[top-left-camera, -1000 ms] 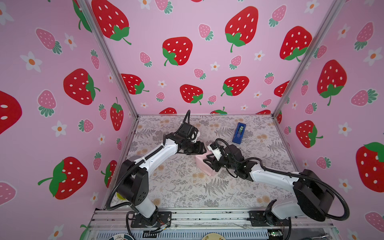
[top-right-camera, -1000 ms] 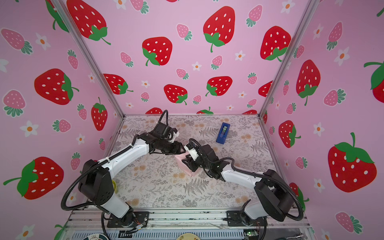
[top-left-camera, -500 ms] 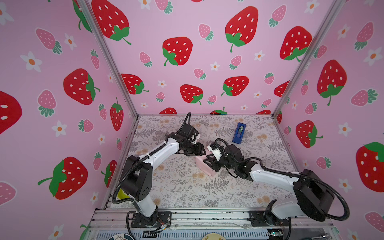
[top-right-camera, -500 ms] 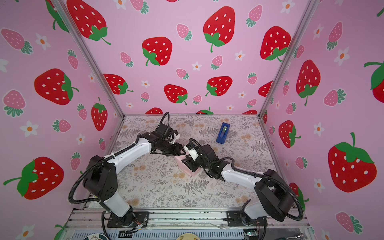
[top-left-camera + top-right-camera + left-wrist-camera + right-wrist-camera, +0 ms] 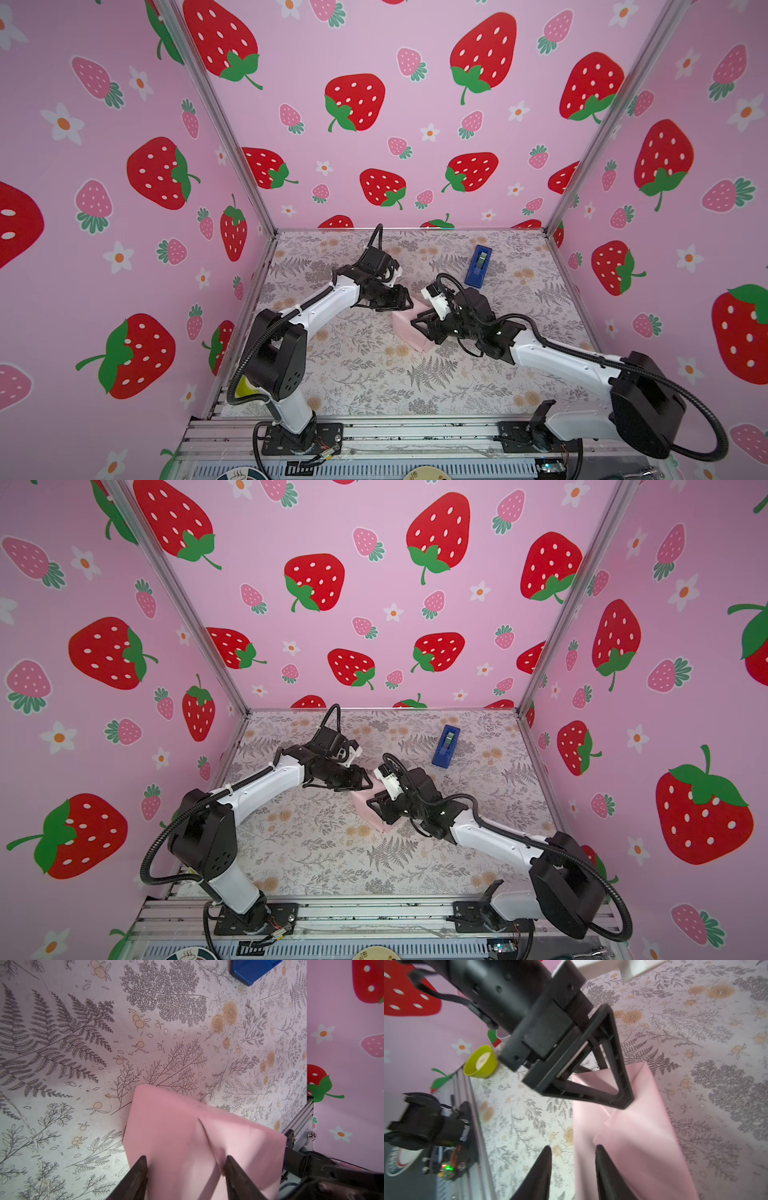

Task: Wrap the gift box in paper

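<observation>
The gift box is hidden inside the pale pink paper (image 5: 407, 330) (image 5: 365, 808), which is folded round it into a small parcel at mid-table. My left gripper (image 5: 406, 305) (image 5: 365, 783) rests on the parcel's top from the left. In the left wrist view its jaws (image 5: 186, 1165) stand open and span the paper (image 5: 187, 1130) beside a diagonal crease. My right gripper (image 5: 420, 326) (image 5: 376, 806) meets the parcel from the right. It is open (image 5: 574, 1152), with one finger over the paper (image 5: 633, 1147) and one over the table beside it. A left finger (image 5: 617, 1053) touches the parcel's top.
A blue tape dispenser (image 5: 478, 266) (image 5: 445, 746) (image 5: 252, 970) lies at the back right of the floral table (image 5: 374, 382). A yellow-green cup (image 5: 480, 1061) sits by the left arm's base at the front left corner. Strawberry-print walls enclose three sides.
The left arm's lower links have shifted a little while its gripper stays on the parcel, jaws slightly narrower. The right arm's elbow has shifted right and toward the front.
</observation>
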`<act>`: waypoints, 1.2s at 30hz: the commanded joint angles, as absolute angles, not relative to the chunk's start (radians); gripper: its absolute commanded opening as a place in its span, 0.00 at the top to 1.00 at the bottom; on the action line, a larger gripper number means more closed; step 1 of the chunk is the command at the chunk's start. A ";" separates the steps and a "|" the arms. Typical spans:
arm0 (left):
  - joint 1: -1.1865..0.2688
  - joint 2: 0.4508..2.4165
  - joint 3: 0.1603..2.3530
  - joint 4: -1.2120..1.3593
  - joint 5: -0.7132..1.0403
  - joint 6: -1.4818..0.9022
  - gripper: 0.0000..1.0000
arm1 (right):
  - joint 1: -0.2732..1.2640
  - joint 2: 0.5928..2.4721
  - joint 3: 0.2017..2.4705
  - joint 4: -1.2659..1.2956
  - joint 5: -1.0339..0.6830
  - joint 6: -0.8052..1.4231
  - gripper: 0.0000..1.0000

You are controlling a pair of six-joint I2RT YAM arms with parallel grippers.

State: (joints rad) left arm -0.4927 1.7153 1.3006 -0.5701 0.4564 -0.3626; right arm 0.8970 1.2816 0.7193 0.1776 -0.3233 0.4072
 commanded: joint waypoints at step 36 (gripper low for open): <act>-0.555 1.764 1.232 -0.682 0.327 -0.355 0.41 | 0.855 1.185 0.582 0.173 -0.171 1.063 0.80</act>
